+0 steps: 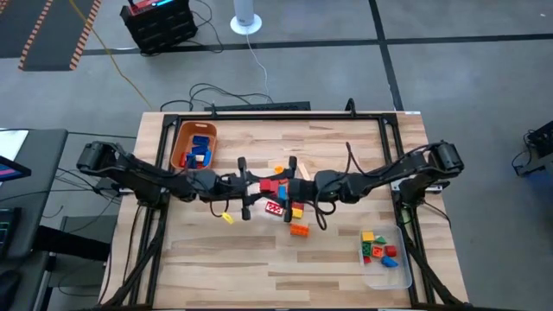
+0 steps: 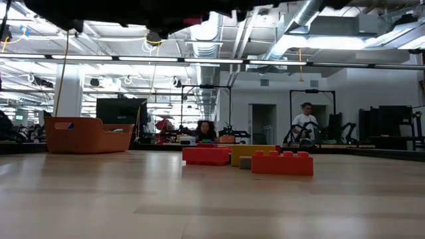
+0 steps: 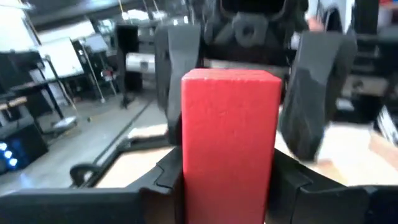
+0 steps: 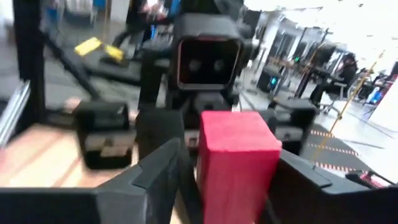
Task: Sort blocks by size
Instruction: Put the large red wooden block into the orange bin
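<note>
Wooden surface (image 1: 216, 259), with both dark arms reaching in from its two sides and meeting nose to nose over the middle. At the far left corner, orange bin (image 1: 183, 142) with some blocks inside; at the near right corner, clear tray (image 1: 402, 278) with small blocks. Between them, near the meeting point, loose blocks: a red studded one (image 1: 276, 207), an orange one (image 1: 299, 230), a yellow one (image 1: 227, 218) a little apart.

Left tool (image 1: 246, 186) and right tool (image 1: 294, 188), facing each other with one red block (image 1: 270, 186) between, lifted above the surface. Seems to stand with its long axis upright, across the line from one tool to the other, so equally near to both.

From the left wrist: left tool (image 3: 227, 180) clenched, with both fingers pressed on the sides of the red block (image 3: 230, 143). From the right wrist: right tool (image 4: 233, 180) released, fingers standing a little off the same red block (image 4: 239, 162), around it but not gripping.

Looks like a handover. Probably calls next for drawing the left arm back with the block.
</note>
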Available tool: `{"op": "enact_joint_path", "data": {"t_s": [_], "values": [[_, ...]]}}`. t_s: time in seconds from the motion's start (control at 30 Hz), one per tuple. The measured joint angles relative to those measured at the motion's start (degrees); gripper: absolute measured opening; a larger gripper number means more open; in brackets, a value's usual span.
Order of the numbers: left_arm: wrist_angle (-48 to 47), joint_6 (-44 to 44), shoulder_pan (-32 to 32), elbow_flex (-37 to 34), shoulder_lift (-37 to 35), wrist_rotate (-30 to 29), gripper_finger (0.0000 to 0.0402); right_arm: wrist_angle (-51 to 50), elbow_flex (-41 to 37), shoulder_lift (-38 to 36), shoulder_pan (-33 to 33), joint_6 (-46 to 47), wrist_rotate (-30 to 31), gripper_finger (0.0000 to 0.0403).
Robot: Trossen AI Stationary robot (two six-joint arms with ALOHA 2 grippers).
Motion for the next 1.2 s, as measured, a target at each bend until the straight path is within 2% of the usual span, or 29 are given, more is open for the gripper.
{"op": "enact_joint_path", "data": {"t_s": [0.1,0.23,0.3,0.4,0.5,0.63,0.77,1.2], "values": [[-10.5,-0.3,0.0,0.0,-5.4,-5.4,0.0126,-9.1,0.0,-4.5,0.9,-0.8,4.0,0.0251],[-30.3,-2.0,0.5,0.0,-15.1,-19.2,0.0126,-25.8,0.0,-10.5,2.1,4.8,8.7,0.0254],[-41.8,-6.3,1.3,0.0,-19.3,-27.0,0.0126,-33.0,0.0,-11.9,1.9,10.0,9.0,0.0255],[-59.6,-18.8,4.4,0.0,-24.2,-36.2,0.0126,-41.8,0.0,-12.3,1.2,17.4,9.6,0.0255],[-76.0,-34.3,9.7,0.0,-26.5,-37.1,0.0127,-46.2,0.0,-9.9,0.4,22.2,9.7,0.0255],[-92.3,-47.7,17.1,0.0,-25.9,-32.5,0.0141,-44.9,0.0,-5.5,0.2,23.3,9.6,0.0255],[-97.9,-49.4,22.2,0.0,-23.3,-27.9,0.0145,-42.4,0.0,-2.9,0.5,21.6,9.6,0.0255],[-91.0,-37.8,23.3,0.0,-21.4,-28.0,0.0151,-44.5,0.0,-8.9,2.2,21.6,9.5,0.0255]]}}
